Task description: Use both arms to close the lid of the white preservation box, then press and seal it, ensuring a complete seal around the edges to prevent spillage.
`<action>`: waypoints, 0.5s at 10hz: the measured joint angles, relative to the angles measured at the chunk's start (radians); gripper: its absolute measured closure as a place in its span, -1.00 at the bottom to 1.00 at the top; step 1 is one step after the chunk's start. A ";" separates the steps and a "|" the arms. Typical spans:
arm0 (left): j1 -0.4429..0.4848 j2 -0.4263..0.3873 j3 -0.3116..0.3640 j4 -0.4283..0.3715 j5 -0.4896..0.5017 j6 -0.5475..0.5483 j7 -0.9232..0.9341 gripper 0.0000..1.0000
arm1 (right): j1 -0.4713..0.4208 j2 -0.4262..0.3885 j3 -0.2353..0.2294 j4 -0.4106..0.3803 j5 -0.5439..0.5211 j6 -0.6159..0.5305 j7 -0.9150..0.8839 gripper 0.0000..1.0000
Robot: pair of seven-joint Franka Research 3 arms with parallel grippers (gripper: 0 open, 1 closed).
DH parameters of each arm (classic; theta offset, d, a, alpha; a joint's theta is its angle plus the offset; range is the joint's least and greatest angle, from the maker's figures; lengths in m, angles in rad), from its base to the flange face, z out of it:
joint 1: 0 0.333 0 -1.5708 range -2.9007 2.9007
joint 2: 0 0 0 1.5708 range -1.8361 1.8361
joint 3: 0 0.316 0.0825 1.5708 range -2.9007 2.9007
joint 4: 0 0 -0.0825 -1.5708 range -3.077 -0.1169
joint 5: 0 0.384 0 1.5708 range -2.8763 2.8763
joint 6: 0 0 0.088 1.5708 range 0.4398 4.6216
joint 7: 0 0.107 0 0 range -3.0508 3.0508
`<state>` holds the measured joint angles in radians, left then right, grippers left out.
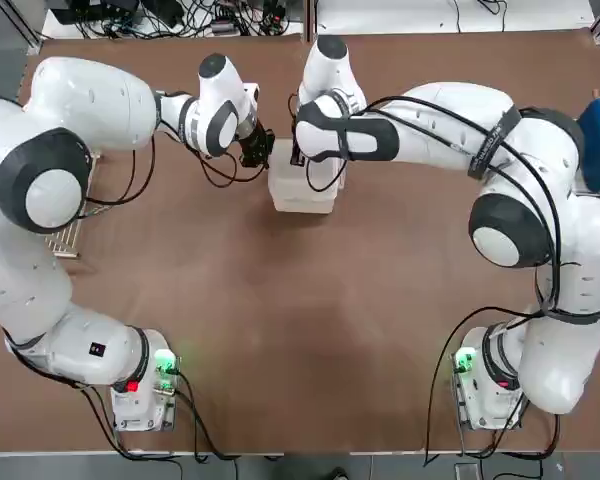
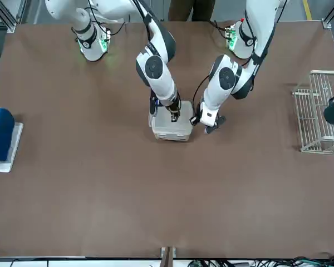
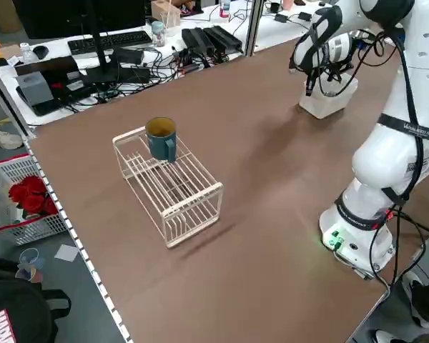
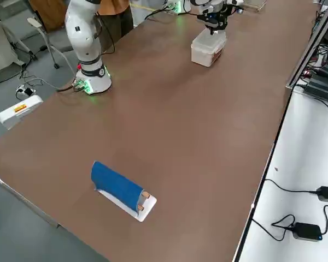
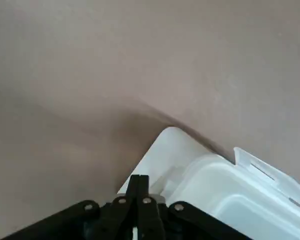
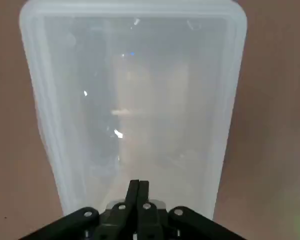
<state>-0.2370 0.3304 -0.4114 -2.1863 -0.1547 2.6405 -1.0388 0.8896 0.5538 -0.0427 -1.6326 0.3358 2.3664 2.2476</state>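
1. Two arms over the brown table [image 1: 300, 330], both reaching to the upper centre of the top view.
2. White preservation box [image 1: 302, 190] just above the middle of that view, lid [image 6: 132, 105] down flat over it; same box [image 2: 171, 127] a little above centre in the front view.
3. Right gripper [image 2: 175, 117] pointing down onto the lid near one end, fingers clenched together, nothing between them; in the right wrist view, closed fingertips [image 6: 138, 187] against the translucent lid surface.
4. Left gripper [image 1: 256, 148] at the box's left edge in the top view, jaws likewise clenched and empty; in the left wrist view, fingertips [image 5: 138, 182] by a rounded corner of the rim [image 5: 162, 150].
5. Wire rack [image 3: 170, 182] with a blue mug [image 3: 161, 137] on top, centre left in the left side view, well apart from the box.
6. Blue roll [image 4: 116, 185] on a white base, lower left in the right side view.
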 joint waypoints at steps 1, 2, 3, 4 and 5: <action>0.000 0.000 0.000 0.000 0.000 0.000 -0.001 0.98 | 0.000 0.000 0.000 0.000 0.000 0.000 0.000 0.95; 0.000 0.000 0.000 0.000 0.000 0.000 -0.003 0.98 | 0.000 0.000 0.000 0.000 0.000 0.000 0.000 0.95; -0.001 0.000 0.000 0.000 0.000 0.001 -0.004 0.98 | 0.000 0.000 0.000 0.000 0.000 0.000 0.000 0.95; -0.001 0.000 0.000 0.000 0.000 0.002 -0.007 0.98 | 0.000 0.000 0.000 0.000 0.000 0.000 0.000 0.95; -0.002 0.000 0.000 0.000 0.000 0.002 -0.014 0.98 | 0.000 0.000 0.000 0.000 0.000 0.000 0.000 0.95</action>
<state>-0.2389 0.3306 -0.4113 -2.1866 -0.1547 2.6429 -1.0528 0.8896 0.5538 -0.0427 -1.6326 0.3358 2.3664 2.2480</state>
